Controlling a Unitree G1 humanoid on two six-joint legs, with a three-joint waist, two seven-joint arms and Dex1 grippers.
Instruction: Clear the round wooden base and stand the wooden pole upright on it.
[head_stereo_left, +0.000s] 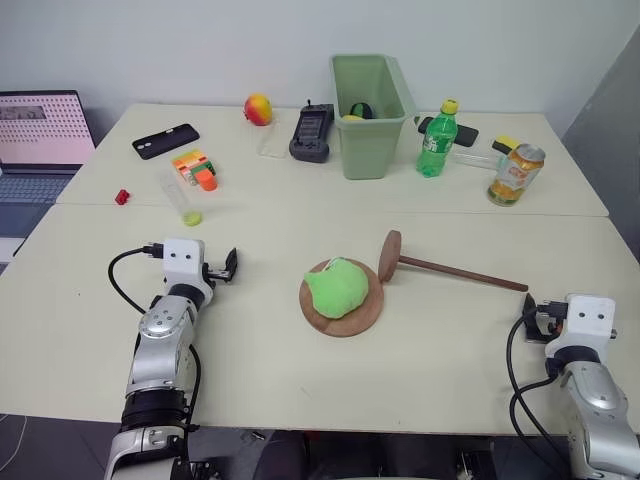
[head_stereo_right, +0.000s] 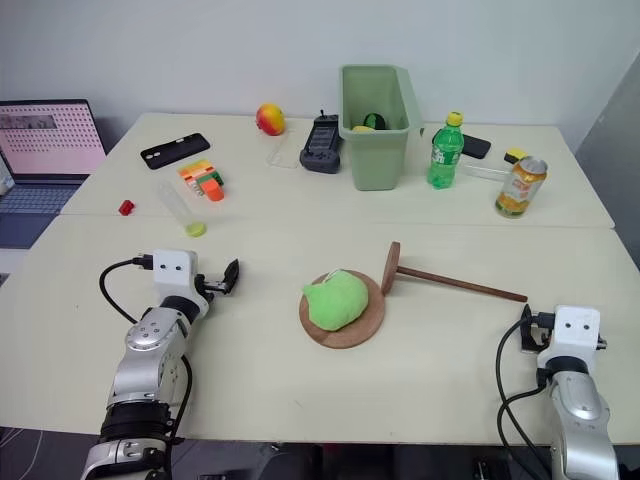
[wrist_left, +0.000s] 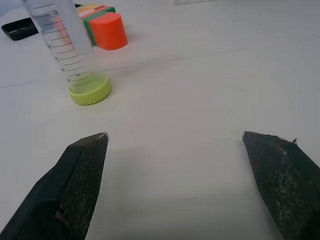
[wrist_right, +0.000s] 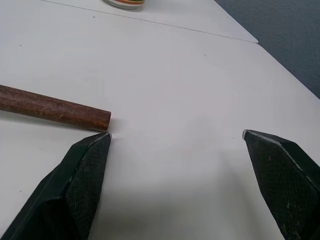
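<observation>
While a green plush toy (head_stereo_left: 336, 287) sits on the round wooden base (head_stereo_left: 350, 322) mid-table and the wooden pole (head_stereo_left: 455, 271) lies beside it, my left gripper (wrist_left: 175, 145) and right gripper (wrist_right: 176, 137) gape wide, empty; I reckon a careless grab at the toy drags the base.

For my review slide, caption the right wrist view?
Open right gripper above the table, the wooden pole lying by one fingertip.

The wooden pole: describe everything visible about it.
The wooden pole is a thin, dark-brown rod lying on the pale table, not upright. A round reddish-brown disc fixed to one end stands on edge right beside the round wooden base, which has a green plush toy on it. The rod's bare end points toward the open right gripper, which is not touching it.
</observation>
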